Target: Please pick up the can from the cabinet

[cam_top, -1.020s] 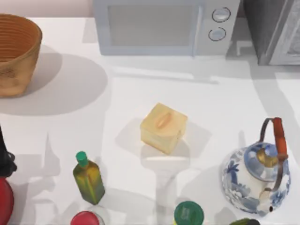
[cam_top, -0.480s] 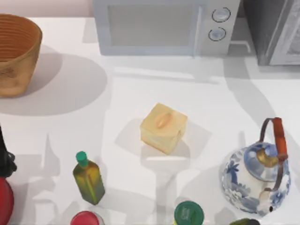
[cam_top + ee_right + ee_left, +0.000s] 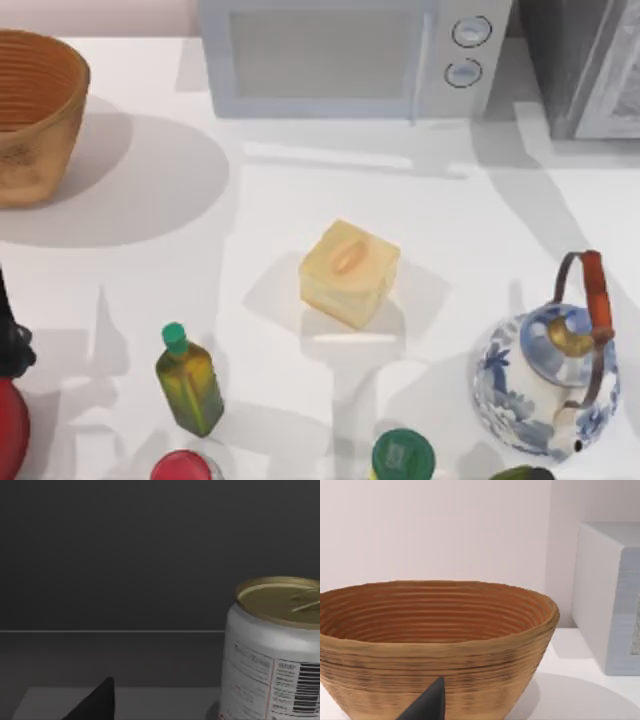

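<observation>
Looking down from the top view first, I note the cabinet (image 3: 585, 65) at the far right corner of the table beside the white microwave (image 3: 345, 55), its dark body and paler framed door cut off by the frame edge; the wicker basket (image 3: 35, 115), yellow block (image 3: 348, 272), green-capped bottle (image 3: 188, 378) and blue-and-white teapot (image 3: 550, 385) stand on the table and have no part in this job. In the left wrist view, one dark fingertip (image 3: 427, 705) of my left gripper sits just in front of the basket (image 3: 435, 640), with the microwave's side (image 3: 607, 595) beyond and off to one side; that arm is parked, and whether its fingers are released or clenched I cannot tell. In the right wrist view, my right gripper faces the cabinet's dark interior (image 3: 125, 555): the can (image 3: 275, 650) stands upright on the shelf floor, silver-bodied with a gold top and a barcode, ahead of and off to one side of the one fingertip (image 3: 97, 702) I can see, not touching it. I cannot tell that gripper's state either, and it grasps nothing visible. I judge the approach step is in hand. The next move calls for shifting sideways until the can stands between my fingers, advancing, then closing on its body.
</observation>
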